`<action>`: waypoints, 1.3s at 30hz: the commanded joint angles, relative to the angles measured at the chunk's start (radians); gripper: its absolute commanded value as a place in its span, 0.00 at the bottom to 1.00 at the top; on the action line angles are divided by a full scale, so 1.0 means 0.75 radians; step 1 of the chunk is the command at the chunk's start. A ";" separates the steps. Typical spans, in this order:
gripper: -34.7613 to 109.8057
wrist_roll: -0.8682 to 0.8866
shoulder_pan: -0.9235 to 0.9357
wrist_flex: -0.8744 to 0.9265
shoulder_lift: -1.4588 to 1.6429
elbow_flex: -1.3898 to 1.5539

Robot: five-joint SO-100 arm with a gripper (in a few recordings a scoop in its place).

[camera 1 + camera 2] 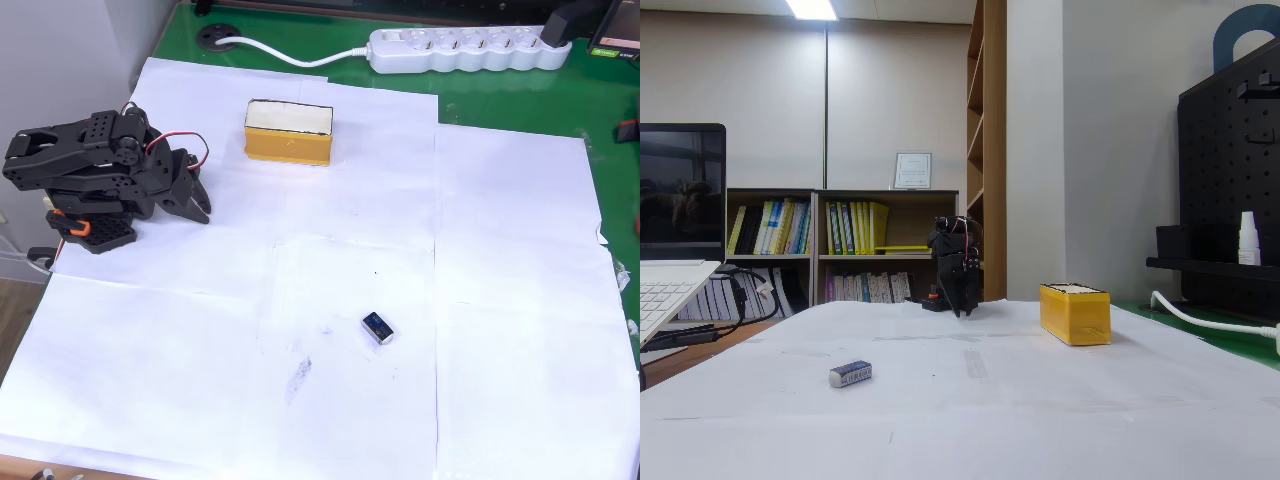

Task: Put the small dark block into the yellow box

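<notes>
A: Where is the small dark block (377, 327)?

B: It lies on the white paper sheets (500, 300) that cover the green table (470, 90). In the overhead view it is low and a bit right of the middle. It has a bluish top and a pale end. Nothing touches it.

A: And the yellow box (288, 132)?

B: It sits near the top of the paper, well apart from the block. It has orange-yellow sides and a cream-white top face. In the fixed view it stands at the right (1075, 313), and the block lies at the left, nearer the camera (850, 374).

A: What about the black robot arm (90, 175)?

B: It is folded up at the left edge of the paper. Its gripper (195, 200) points down at the paper, left of the box. The fingers look close together, with nothing between them.

A: Anything else?

B: A white power strip (460, 50) lies on the table past the paper.
</notes>
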 commanded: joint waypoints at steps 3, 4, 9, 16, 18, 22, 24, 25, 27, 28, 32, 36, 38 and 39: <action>0.24 -0.014 -0.014 0.119 -0.016 0.029; 0.24 -0.014 -0.014 0.119 -0.016 0.029; 0.24 -0.012 -0.014 0.106 -0.010 0.029; 0.24 0.018 0.055 -0.157 0.350 0.190; 0.24 0.041 0.080 -0.192 0.530 0.350; 0.24 0.168 0.076 -0.207 0.890 0.761; 0.24 0.235 0.086 -0.207 1.049 0.969; 0.24 0.239 0.098 -0.205 1.131 1.070; 0.24 0.250 0.127 -0.198 1.282 1.254; 0.24 0.272 0.143 -0.215 1.358 1.331; 0.24 0.309 0.247 -0.217 1.669 1.657; 0.24 0.331 0.303 -0.231 1.970 1.953; 0.24 0.407 0.344 -0.229 2.096 2.098; 0.24 0.417 0.350 -0.229 2.158 2.170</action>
